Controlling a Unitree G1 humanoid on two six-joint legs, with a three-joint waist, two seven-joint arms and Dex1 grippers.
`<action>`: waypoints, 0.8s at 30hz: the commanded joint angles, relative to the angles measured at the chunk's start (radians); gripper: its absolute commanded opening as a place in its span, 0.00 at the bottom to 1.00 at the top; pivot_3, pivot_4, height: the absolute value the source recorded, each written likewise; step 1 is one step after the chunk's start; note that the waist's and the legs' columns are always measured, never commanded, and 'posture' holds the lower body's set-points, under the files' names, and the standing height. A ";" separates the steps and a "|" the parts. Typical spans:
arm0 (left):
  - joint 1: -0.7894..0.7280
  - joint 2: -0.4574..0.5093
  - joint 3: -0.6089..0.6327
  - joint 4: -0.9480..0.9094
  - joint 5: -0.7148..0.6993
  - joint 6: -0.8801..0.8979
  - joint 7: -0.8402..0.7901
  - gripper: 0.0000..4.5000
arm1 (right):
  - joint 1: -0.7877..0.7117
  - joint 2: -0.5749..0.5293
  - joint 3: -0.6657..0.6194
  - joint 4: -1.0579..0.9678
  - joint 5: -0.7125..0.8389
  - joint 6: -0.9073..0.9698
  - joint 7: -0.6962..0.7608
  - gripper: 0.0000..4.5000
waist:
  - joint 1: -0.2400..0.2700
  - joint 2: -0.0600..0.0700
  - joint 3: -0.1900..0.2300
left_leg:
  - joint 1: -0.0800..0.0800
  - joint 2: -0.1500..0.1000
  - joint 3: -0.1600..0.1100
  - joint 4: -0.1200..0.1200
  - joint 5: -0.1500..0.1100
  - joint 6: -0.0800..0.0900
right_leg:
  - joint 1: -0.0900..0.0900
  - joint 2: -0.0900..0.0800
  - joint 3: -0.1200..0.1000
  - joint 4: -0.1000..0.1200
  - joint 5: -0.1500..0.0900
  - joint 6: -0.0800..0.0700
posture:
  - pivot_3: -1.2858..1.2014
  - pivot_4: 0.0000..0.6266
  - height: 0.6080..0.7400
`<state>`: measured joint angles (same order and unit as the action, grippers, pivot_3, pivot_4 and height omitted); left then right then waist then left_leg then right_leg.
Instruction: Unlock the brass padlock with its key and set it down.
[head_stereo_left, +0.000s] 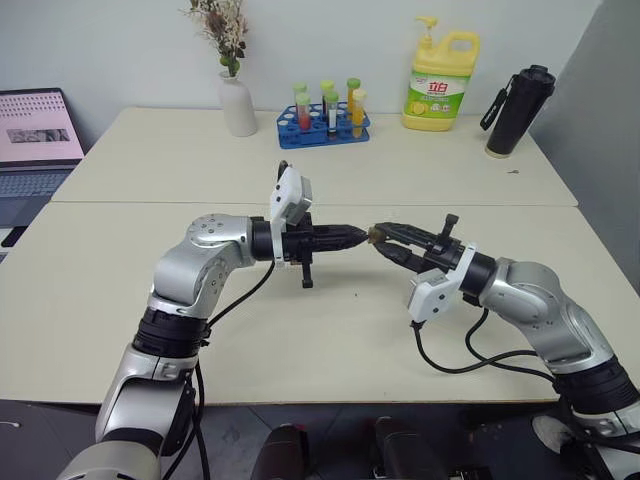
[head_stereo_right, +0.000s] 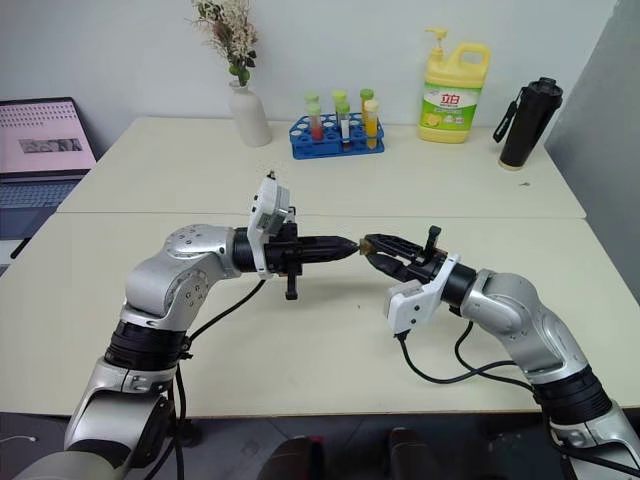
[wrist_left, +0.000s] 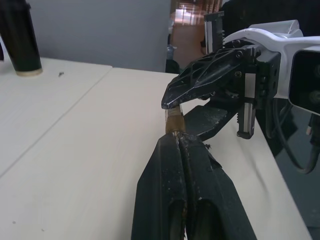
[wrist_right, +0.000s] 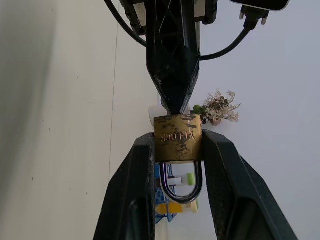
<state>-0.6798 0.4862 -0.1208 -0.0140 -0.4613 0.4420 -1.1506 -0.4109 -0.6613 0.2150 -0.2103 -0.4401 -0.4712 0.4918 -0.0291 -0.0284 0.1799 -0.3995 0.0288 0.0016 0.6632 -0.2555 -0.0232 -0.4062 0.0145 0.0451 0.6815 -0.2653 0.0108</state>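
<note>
Both grippers are meeting tip to tip above the near table (head_stereo_left: 120, 330). Right gripper (wrist_right: 177, 150) is clamping the brass padlock (wrist_right: 178, 136) by its sides, shackle looking seated in the body. Left gripper (head_stereo_left: 352, 237) is pinched fully closed, tips pressing against the padlock's end face; the key isn't discernible there. Farther back, test tube rack (head_stereo_left: 322, 127), vase (head_stereo_left: 237, 103), yellow detergent jug (head_stereo_left: 440, 82) and black bottle (head_stereo_left: 518, 110) are sitting on the rear table.
</note>
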 joint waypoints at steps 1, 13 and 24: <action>0.006 0.003 -0.029 -0.058 0.053 -0.161 -0.049 0.00 | -0.017 0.004 -0.034 -0.012 0.023 -0.007 -0.013 0.21 | 0.000 0.000 0.000 | 0.000 0.000 0.000 0.000 0.000 0.000 | 0.000 0.000 0.000 0.000 0.000 0.000 | 0.52 0.24 1.00; 0.013 -0.018 -0.041 0.049 0.229 -0.637 -0.054 0.00 | -0.019 0.011 -0.043 0.000 0.024 -0.017 -0.027 0.21 | 0.001 0.000 0.000 | 0.000 0.000 0.001 0.000 0.000 0.000 | 0.000 0.000 0.000 0.000 0.000 0.000 | 0.52 0.24 1.00; 0.006 -0.039 -0.026 0.079 0.190 -0.549 0.008 0.00 | -0.021 0.020 -0.045 0.006 0.025 -0.023 -0.034 0.21 | 0.000 0.000 0.000 | 0.000 0.000 0.001 0.000 0.000 0.000 | 0.000 0.000 -0.001 0.000 0.000 0.000 | 0.52 0.24 1.00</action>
<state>-0.6609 0.4533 -0.1497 0.1136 -0.2323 -0.1828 -1.1597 -0.4113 -0.6469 0.2078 -0.1865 -0.4305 -0.4911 0.4786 -0.0287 -0.0284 0.1799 -0.3997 0.0286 0.0020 0.6633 -0.2556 -0.0229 -0.4061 0.0146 0.0444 0.6815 -0.2652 0.0107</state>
